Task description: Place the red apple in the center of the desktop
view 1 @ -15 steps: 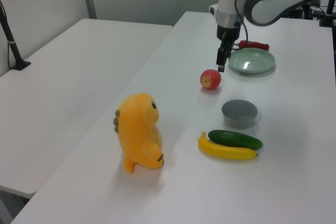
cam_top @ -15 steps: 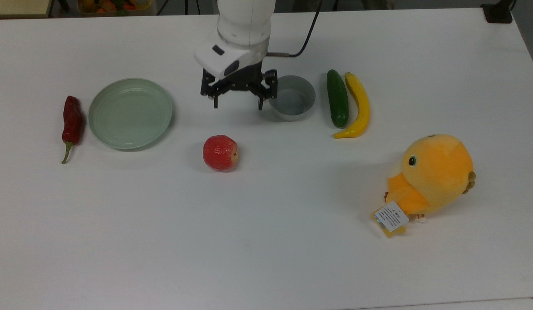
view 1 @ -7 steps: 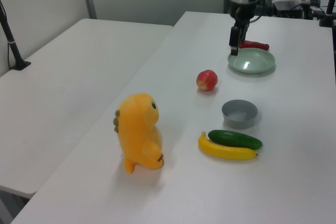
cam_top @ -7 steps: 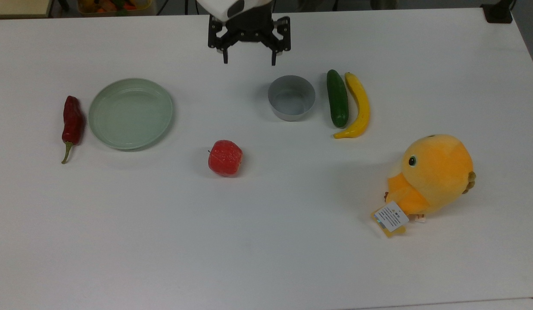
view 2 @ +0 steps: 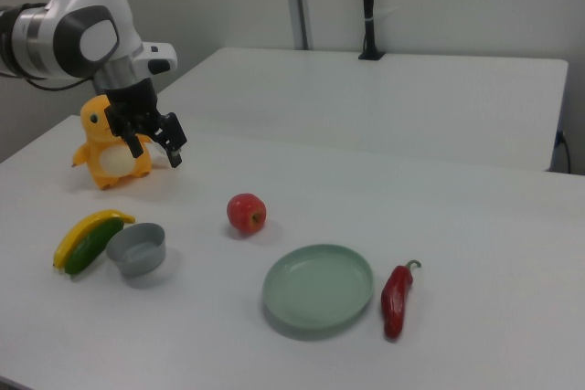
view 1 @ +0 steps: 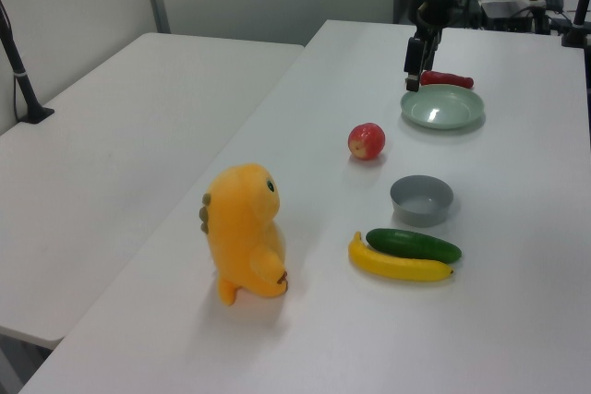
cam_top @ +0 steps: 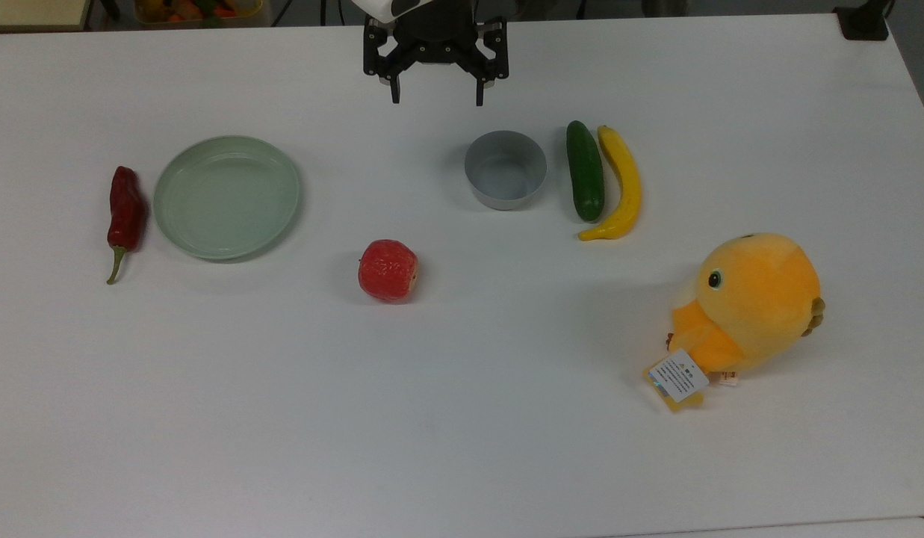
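1. The claw (cam_top: 435, 96) hangs with its fingers spread wide and nothing between them, above the bench (cam_top: 462, 418) near the far edge in the top view; it has drawn slightly further back toward that edge than half a second ago.
2. The red apple (cam_top: 388, 270) rests alone on the bench near its middle, well apart from the claw, and has rolled slightly since then.
3. The green plate (cam_top: 226, 196) and grey bowl (cam_top: 505, 179) have not moved.

Robotics laboratory: a robot arm (view 2: 73, 34) is standing over a plain white tabletop (cam_top: 462, 418), with bare adjoining tables (view 2: 384, 98) flanking it.
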Controlling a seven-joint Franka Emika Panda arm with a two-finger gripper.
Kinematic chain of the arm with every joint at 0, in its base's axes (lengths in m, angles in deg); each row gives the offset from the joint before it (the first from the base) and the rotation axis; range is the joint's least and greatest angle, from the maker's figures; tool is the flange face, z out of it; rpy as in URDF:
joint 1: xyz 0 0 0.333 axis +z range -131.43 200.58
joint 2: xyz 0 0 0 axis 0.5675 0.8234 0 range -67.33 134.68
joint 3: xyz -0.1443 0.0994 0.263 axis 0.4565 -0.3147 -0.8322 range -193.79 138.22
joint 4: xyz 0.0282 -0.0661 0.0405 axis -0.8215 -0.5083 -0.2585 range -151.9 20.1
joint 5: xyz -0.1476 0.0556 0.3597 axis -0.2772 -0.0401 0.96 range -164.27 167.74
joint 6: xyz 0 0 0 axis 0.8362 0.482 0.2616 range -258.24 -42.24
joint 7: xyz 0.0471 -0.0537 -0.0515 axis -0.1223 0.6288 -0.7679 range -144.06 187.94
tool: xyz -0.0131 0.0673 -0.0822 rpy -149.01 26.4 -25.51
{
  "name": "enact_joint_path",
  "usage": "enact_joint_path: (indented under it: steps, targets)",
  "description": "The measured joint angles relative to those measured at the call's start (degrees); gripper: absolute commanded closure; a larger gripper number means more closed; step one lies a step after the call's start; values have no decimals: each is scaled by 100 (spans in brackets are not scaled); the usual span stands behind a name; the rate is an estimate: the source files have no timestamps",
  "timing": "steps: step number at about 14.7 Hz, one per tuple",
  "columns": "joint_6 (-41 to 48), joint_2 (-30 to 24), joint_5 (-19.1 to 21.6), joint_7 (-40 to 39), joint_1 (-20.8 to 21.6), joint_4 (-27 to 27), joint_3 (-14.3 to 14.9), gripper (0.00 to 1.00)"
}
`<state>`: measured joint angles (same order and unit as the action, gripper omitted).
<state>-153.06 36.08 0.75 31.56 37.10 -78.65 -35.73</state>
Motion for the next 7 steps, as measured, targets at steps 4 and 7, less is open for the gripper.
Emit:
enact_joint_path:
  steps: [4, 7]
  targets:
    - [0, -1, 5, 5, 379, 0, 279, 0]
    - [0, -1, 44, 25, 745, 0, 695, 0]
